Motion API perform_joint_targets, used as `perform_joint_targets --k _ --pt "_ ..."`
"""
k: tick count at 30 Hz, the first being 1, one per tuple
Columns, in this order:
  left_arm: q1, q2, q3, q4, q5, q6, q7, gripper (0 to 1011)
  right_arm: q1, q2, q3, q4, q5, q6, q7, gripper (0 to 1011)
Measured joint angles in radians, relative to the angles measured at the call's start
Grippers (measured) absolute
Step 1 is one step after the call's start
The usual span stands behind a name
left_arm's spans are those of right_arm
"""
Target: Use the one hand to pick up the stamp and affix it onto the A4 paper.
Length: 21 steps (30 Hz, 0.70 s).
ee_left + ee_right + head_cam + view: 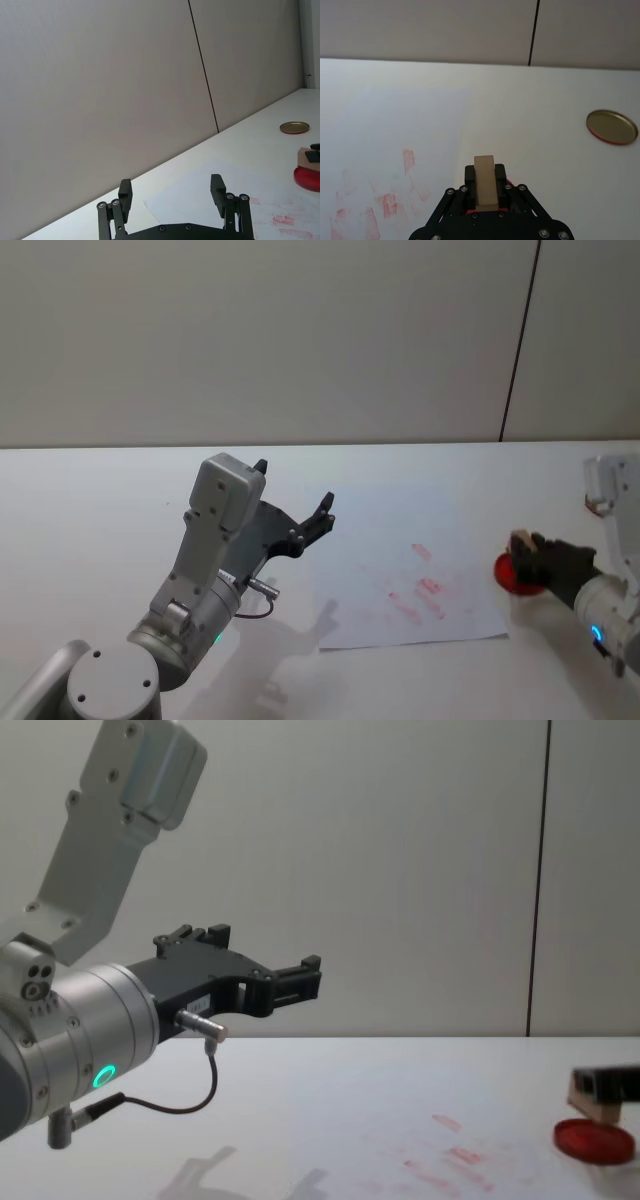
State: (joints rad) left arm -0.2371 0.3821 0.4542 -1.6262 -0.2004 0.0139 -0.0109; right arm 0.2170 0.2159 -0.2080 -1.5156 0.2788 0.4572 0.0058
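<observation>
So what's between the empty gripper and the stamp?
The A4 paper, marked red, lies between the left gripper and the stamp held by the right gripper, in the head view.

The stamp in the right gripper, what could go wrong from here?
The stamp, shut in the right gripper over the ink pad, might tilt when pressed, leaving a partial print. The A4 paper is unheld, the open left gripper raised above its left edge, so it may shift. A print could overlap the red marks.
</observation>
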Motion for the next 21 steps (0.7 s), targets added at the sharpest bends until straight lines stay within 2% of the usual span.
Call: perform_joint_targets --k 13,17,21 --pt "0.0 0.0 0.0 0.0 0.0 0.0 0.0 993 0.016 -0.003 -0.011 -0.089 -0.059 -0.04 0.045 214" --pt "0.0 0.0 0.0 0.0 0.0 0.0 0.0 993 0.025 -0.01 -0.018 -0.091 -0.071 -0.043 0.066 216" --pt "0.0 0.0 0.0 0.0 0.0 0.0 0.0 993 0.042 -0.023 -0.029 -0.064 -0.084 -0.045 0.091 214"
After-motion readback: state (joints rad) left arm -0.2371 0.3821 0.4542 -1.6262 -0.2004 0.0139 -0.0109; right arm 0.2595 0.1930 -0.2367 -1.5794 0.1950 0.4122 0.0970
